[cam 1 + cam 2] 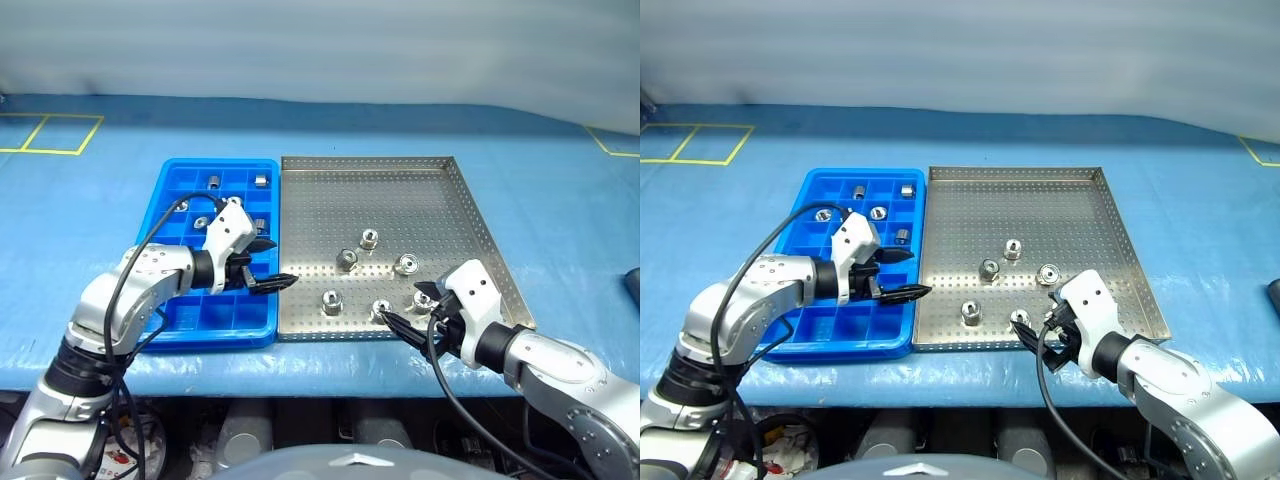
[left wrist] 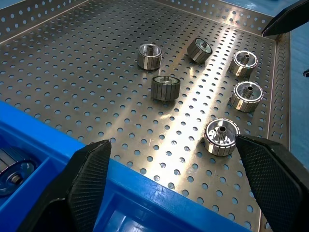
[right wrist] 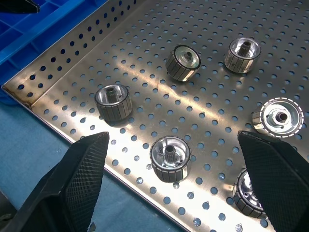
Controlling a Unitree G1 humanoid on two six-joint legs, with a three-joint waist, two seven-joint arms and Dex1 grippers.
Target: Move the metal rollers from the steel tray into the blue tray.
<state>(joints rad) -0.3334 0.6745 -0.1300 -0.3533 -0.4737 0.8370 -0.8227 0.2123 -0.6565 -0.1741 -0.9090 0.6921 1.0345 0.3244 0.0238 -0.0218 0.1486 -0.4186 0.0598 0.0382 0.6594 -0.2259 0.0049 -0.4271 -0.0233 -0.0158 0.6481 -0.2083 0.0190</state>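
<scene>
- Six metal rollers [image 1: 369, 239] lay loose on the near half of the steel tray [image 1: 400, 180]; a few more already sat in the far compartments of the blue tray [image 1: 175, 335].
- The right gripper [image 1: 400, 322], spread wide and empty, hovered at the steel tray's near rim, just beside the nearest roller [image 3: 169, 158], which stood on end straight ahead between its fingers.
- The left gripper [image 1: 268, 265], also wide and empty, hung over the blue tray's edge, farther from the rollers.
- The right arm looked better placed for the next pick.
</scene>
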